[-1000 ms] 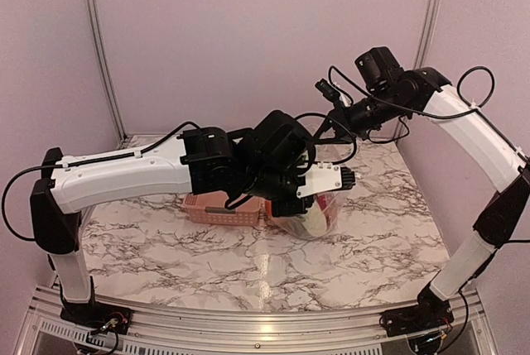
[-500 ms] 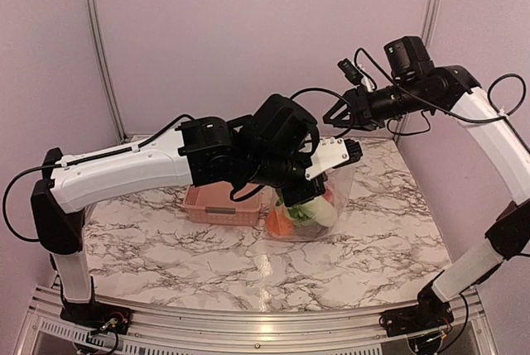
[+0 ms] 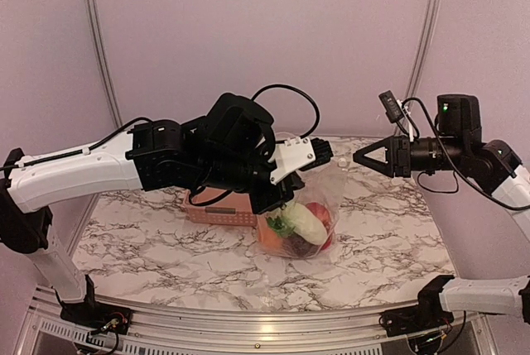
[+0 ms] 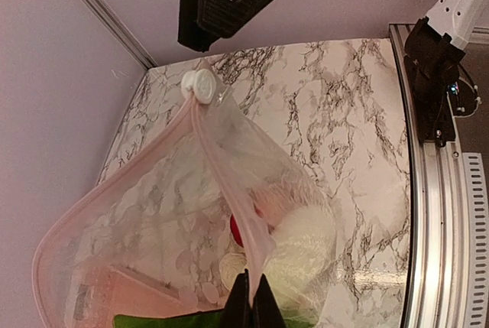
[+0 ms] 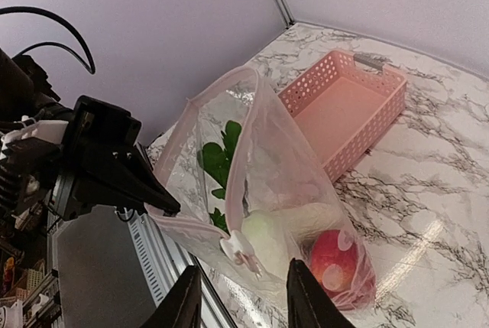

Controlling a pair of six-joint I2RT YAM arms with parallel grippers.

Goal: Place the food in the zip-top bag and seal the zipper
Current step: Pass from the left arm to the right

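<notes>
Jaws of the left gripper [image 3: 284, 200] are pressed together on the mouth edge of the zip-top bag [image 3: 310, 204], seen from above. The bag hangs open below it near the middle of the marble table [image 3: 166, 264], a little toward the right edge. Inside is the food: a white oblong piece [image 3: 305, 224], a red piece [image 3: 321, 211], an orange piece [image 3: 269, 237] and a leafy green piece [image 3: 278, 224]. A pink basket [image 3: 217, 214] sits just left of the bag, partly hidden by the left arm. The right gripper [image 3: 363, 156] hovers to the bag's right, apart from it, jaws spread. From the left wrist, the closed fingers [image 4: 243, 305] pinch the pink-tinted zipper [image 4: 221, 164], which runs away to a white slider tab [image 4: 199, 85]; the mouth gapes to the left. From the right wrist, the spread fingers [image 5: 187, 297] frame the bag. The left gripper is clamped on its near rim, and the basket lies beyond, toward the far edge.
</notes>
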